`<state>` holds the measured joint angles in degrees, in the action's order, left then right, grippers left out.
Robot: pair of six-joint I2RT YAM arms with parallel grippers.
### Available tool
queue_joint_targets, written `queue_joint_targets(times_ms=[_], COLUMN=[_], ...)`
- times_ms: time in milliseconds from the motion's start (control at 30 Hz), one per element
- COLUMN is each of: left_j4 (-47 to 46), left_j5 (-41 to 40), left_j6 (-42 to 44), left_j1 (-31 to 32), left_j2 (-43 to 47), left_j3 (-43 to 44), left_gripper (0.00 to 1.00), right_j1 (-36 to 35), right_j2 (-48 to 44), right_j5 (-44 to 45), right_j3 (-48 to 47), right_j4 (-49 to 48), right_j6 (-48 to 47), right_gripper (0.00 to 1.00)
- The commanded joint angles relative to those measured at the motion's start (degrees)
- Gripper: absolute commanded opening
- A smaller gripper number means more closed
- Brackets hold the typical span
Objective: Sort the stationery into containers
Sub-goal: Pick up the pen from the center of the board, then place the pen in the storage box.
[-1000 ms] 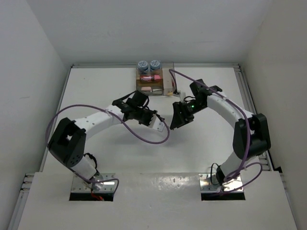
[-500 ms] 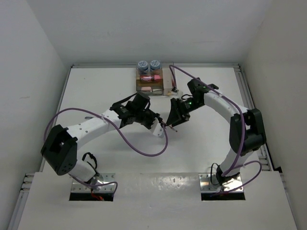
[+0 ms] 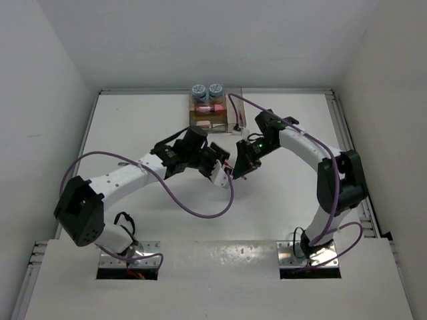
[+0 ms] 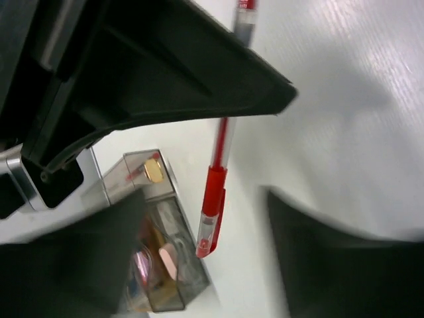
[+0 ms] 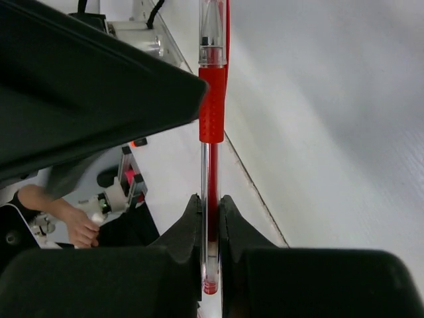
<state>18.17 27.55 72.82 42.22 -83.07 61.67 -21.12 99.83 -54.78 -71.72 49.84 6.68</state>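
A thin red pen is clamped between the fingers of my right gripper, which is shut on its clear barrel. The same pen hangs in the wide gap of my left gripper, whose fingers stand open on either side without touching it. From above, the two grippers meet tip to tip over mid-table with the pen between them. The clear-walled organiser stands at the back. It holds two blue-grey rolls and a pink piece.
In the left wrist view the organiser sits close beside the pen's cap, with a pale pink eraser inside. White walls enclose the table on three sides. Purple cables loop off both arms.
My left gripper has opened and let go of the red pen. My right gripper has moved in and shut on it. Both arms have drawn closer together.
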Motion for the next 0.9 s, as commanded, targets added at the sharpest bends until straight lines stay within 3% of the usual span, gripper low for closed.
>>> queue_joint_targets(times_ms=[0,167,300,467,667,867], left_j4=[-6.5,-13.1,-12.5,-12.1,-10.0,-7.2], left_j5=[-1.5,-6.7,-10.4,-23.1,-33.6,-29.8], left_j6=[-7.1,-23.8,-30.6,-41.2,-51.7,-57.9], left_j1=[0.2,-4.0,-8.5,-12.2,-19.5,-27.3], left_j2=[2.6,7.8,10.4,11.3,10.8,12.3], left_j3=[0.6,-0.2,0.7,0.3,-0.8,-2.2], left_gripper=[0.99,1.00,1.00,1.00,1.00,1.00], right_j1=[0.4,6.5,9.7,8.5,6.4,6.1], right_j2=[-0.3,-2.5,-1.8,9.7,18.5,24.4], right_j5=[-2.5,1.9,19.6,31.0,40.5,44.3], right_j3=[-2.7,-4.5,-9.3,-26.4,-34.2,-38.1], right_j4=[-0.6,-8.2,-23.9,-23.6,-25.9,-27.9], right_j6=[-1.4,5.0,15.1,18.1,18.5,18.5], right_gripper=[0.00,0.00,0.00,0.00,0.00,0.00])
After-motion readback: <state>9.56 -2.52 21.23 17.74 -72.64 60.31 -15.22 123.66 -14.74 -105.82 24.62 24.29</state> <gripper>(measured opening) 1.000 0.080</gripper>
